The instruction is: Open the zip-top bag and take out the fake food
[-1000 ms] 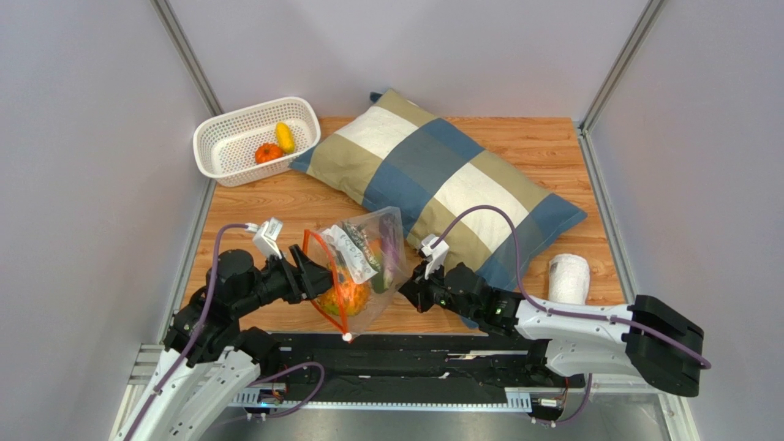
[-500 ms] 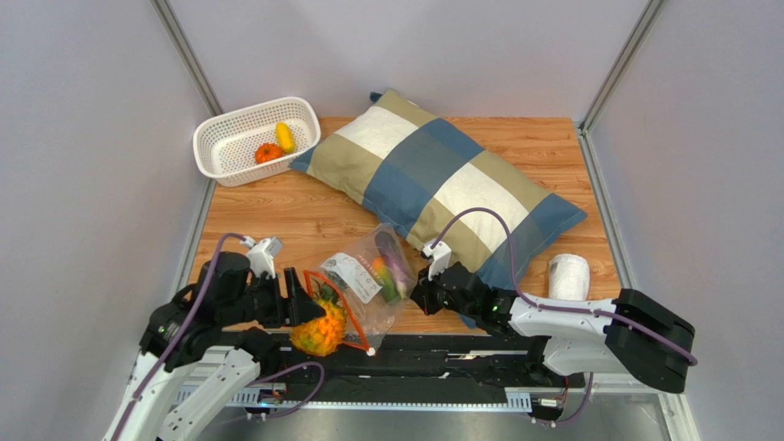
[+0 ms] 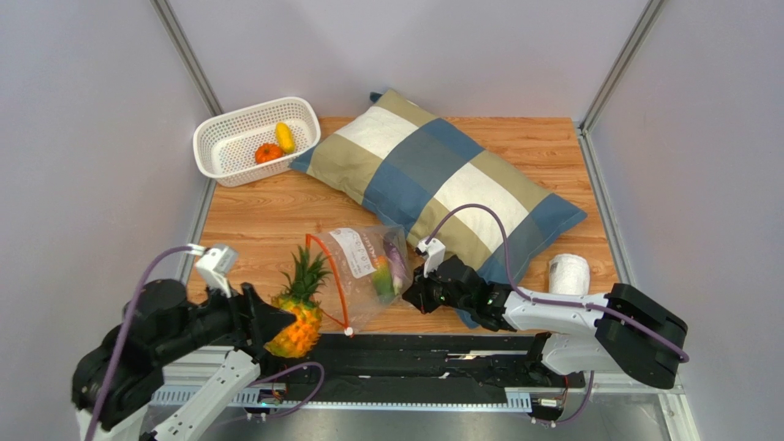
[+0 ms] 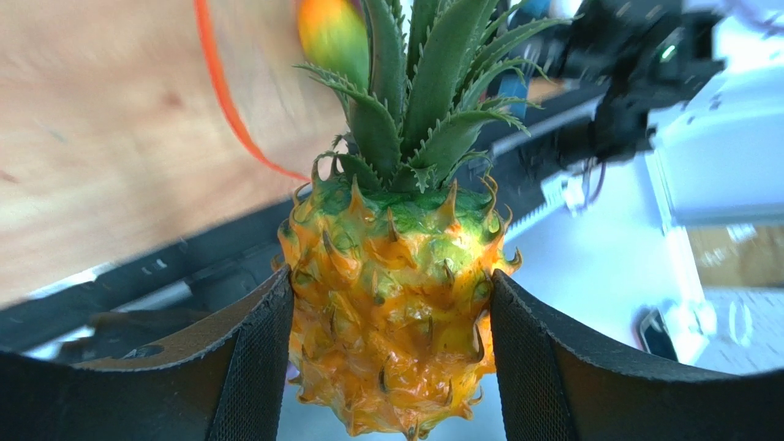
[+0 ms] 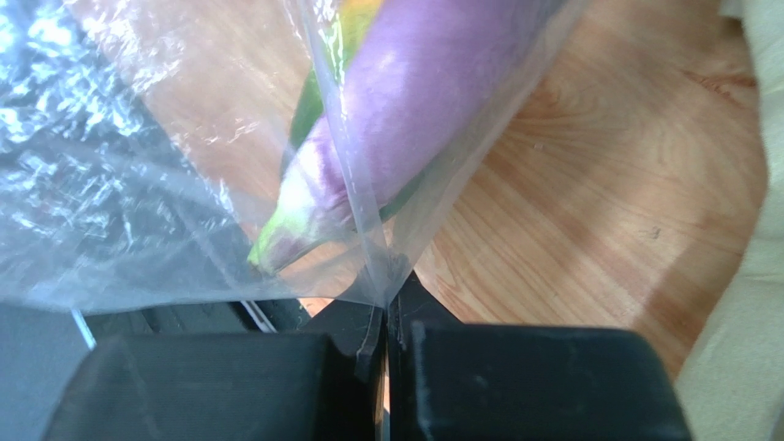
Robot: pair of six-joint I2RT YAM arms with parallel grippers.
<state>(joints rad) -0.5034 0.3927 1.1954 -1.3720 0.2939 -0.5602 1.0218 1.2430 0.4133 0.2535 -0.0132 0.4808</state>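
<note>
The clear zip-top bag lies on the wooden table near its front edge, its orange-red zip strip gaping open to the left. A purple eggplant and a green-orange mango are still inside it. My left gripper is shut on the orange pineapple with the green crown and holds it out of the bag, left of the opening, over the front edge. My right gripper is shut on the bag's bottom corner. An orange-red round piece and a yellow piece lie in the basket.
A white perforated basket stands at the back left. A large striped pillow fills the middle and right of the table. A white roll stands at the right front. A black rail runs along the front edge.
My left gripper drew the pineapple out of the bag and moved it left and toward the front edge. The bag sank flatter onto the table. My right gripper kept hold of the bag's corner.
</note>
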